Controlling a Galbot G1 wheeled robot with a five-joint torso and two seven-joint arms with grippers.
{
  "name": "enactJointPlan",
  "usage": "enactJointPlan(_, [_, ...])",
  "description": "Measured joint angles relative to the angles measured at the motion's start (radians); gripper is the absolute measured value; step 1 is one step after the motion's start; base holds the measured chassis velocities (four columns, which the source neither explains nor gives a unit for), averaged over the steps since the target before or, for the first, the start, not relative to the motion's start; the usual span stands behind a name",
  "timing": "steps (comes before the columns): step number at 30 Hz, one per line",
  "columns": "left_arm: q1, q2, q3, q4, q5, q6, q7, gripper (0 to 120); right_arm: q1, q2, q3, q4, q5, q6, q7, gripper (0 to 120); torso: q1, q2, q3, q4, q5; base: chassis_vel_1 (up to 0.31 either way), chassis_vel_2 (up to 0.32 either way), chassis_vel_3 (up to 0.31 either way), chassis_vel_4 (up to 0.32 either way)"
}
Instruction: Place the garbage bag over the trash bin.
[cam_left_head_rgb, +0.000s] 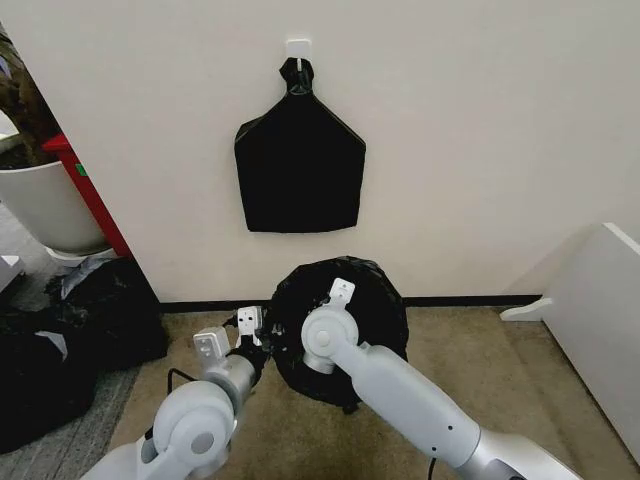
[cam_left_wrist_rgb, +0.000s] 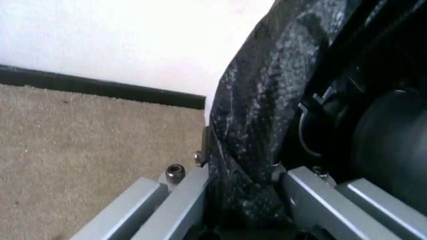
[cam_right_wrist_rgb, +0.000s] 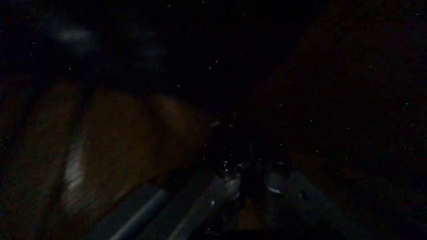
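Gripping the bag (cam_left_head_rgb: 375, 300) film at its left edge, lower centre of the head view, left pincer (cam_left_wrist_rgb: 243, 210) is clamped on it. Right pincer is inside the bag, shut. Bag covers the bin.

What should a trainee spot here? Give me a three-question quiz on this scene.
1. True or false: the left end effector is clamped on the garbage bag.
2. What hangs from the wall hook? A: a flat black bag. B: a white bucket. C: a towel.
3. Fill in: the white planter pot stands to the robot's ____.
Key: 1 true; 2 A; 3 left.
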Motion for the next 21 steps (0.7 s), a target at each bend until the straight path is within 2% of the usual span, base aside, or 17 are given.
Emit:
enactJointPlan(12, [-0.002, -0.007, 0.003, 0.019, 0.011, 0.001, -0.003, 0, -0.003, -0.008, -0.040, 0.088, 0.013, 0.012, 0.033, 0, 0.000, 0.000, 0.000, -0.0001, 0.0000, 0.000, 0.000, 0.000, 0.000])
enactJointPlan(21, [0.016, -0.001, 0.004, 0.008, 0.011, 0.006, 0.000, 0, 0.019, -0.001, -0.019, 0.036, -0.007, 0.007, 0.013, 0, 0.000, 0.000, 0.000, 0.0000, 0.0000, 0.000, 0.000, 0.000, 0.000])
